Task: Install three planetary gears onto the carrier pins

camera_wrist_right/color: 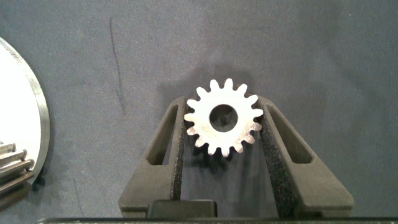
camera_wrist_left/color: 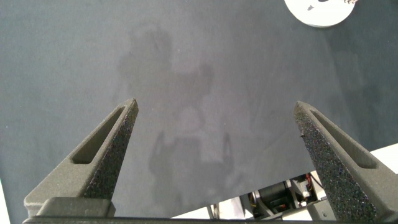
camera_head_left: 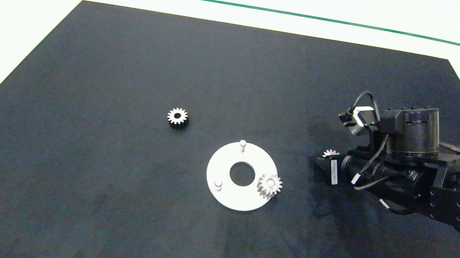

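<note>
The white disc [camera_head_left: 229, 159] lies mid-mat with two bare carrier pins [camera_head_left: 243, 143] [camera_head_left: 218, 184]. One planetary gear [camera_head_left: 269, 185] sits at the disc's right rim, over the place of the third pin. Another gear [camera_head_left: 177, 117] lies loose on the mat, to the left of the disc and further back. My right gripper [camera_head_left: 324, 159] hovers right of the disc, shut on a third gear [camera_wrist_right/color: 222, 120], teeth pressed between its pads [camera_wrist_right/color: 268, 134]. The disc's edge [camera_wrist_right/color: 28, 112] shows beside it. My left gripper [camera_wrist_left/color: 214, 107] stands open over bare mat, out of the head view; the disc [camera_wrist_left/color: 314, 14] lies ahead of it.
The black mat [camera_head_left: 129, 61] covers a pale table, with a green line [camera_head_left: 250, 7] along the far side. The right arm's bulky wrist and cables [camera_head_left: 409, 149] extend toward the right edge.
</note>
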Robot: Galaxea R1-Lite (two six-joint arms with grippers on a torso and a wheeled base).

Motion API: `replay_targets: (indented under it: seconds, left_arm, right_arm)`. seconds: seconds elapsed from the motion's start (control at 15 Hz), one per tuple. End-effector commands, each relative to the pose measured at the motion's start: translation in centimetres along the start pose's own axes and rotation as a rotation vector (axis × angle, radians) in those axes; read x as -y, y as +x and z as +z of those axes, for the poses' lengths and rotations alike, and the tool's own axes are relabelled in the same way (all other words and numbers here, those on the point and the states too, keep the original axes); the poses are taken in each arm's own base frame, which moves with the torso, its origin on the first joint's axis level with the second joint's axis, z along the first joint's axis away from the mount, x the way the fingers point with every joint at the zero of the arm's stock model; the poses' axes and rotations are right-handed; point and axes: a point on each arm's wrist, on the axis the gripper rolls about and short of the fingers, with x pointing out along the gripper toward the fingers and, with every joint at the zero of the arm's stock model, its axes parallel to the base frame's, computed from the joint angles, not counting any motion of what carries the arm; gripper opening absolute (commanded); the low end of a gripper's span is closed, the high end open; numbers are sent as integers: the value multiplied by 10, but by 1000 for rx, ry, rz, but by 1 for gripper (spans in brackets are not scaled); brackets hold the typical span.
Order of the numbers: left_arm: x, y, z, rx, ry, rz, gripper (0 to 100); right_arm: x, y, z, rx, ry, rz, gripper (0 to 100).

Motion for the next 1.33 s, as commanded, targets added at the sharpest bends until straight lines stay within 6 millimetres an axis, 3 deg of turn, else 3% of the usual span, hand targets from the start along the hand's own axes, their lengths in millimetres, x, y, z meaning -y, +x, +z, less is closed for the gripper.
replay_targets:
  seconds: [0.07, 0.27, 0.6, 1.0, 1.33]
  left_arm:
    - [0, 0, 0, -4, 0, -1, 100]
    - [0, 0, 0, -2, -1, -1, 100]
    - [0, -2, -1, 7, 0, 0, 100]
    - [1, -5, -3, 16, 1, 1, 100]
    - [1, -7, -1, 30, 4, 2, 100]
  right_arm:
    - [0, 1, -1, -3, 0, -2, 29]
    - [-1, -4, 0, -2, -10, 7, 25]
    - [-10, -34, 17, 28, -72, 51, 25]
    - [-49, -50, 46, 106, -106, 161, 25]
    - [-85, -38, 53, 99, -129, 238, 25]
